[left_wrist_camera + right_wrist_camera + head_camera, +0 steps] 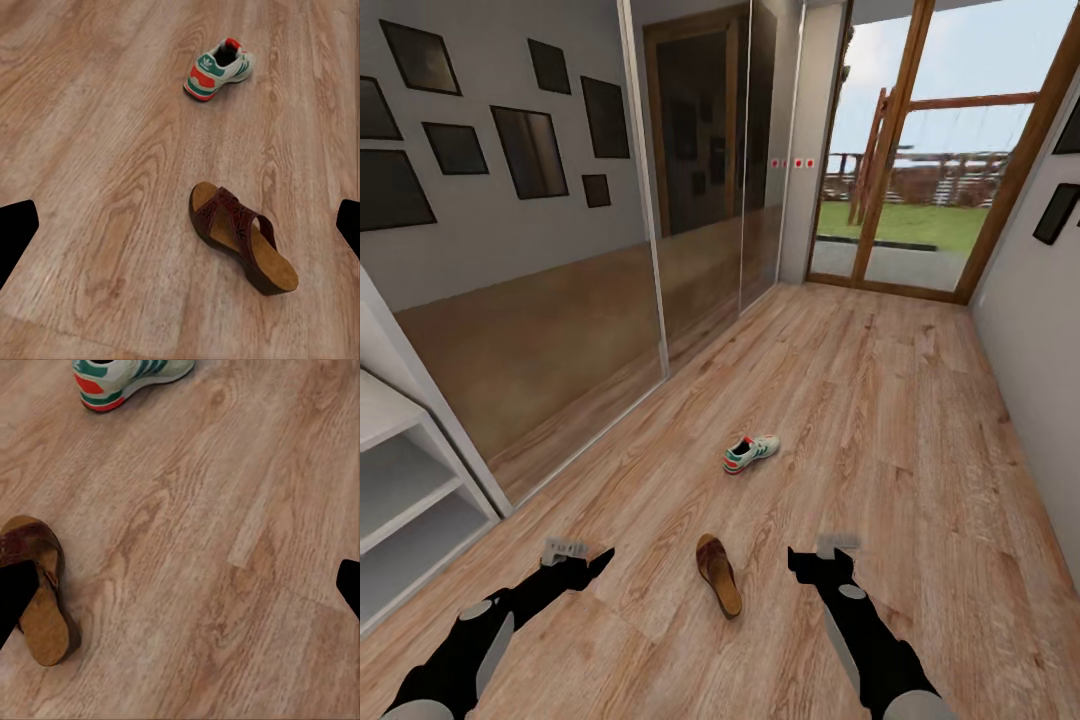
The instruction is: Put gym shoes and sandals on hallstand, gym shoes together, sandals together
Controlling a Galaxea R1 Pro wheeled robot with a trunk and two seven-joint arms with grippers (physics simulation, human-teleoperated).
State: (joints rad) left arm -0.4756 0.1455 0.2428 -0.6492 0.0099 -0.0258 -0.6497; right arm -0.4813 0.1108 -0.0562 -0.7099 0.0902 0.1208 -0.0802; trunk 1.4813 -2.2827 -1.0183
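One gym shoe [750, 452], white with green stripes and a red-orange heel, lies on the corridor floor [890, 420] a little ahead of me. It appears again in the left wrist view [218, 69] and the right wrist view [127, 379]. A brown sandal [718, 573] lies nearer, between my two arms, also in the wrist views [244, 238] [36, 585]. My left gripper [598, 560] [184, 229] hangs open above the floor to the sandal's left. My right gripper [802, 562] [181, 591] is open to its right. The hallstand's white shelves [400, 470] stand at the left edge.
Mirrored sliding doors [560, 350] run along the left wall beyond the hallstand. A wood-framed glass door [900, 200] closes the corridor's far end, with a lawn outside. A wall [1040, 380] with dark picture frames bounds the right side. Open floor stretches ahead past the shoe.
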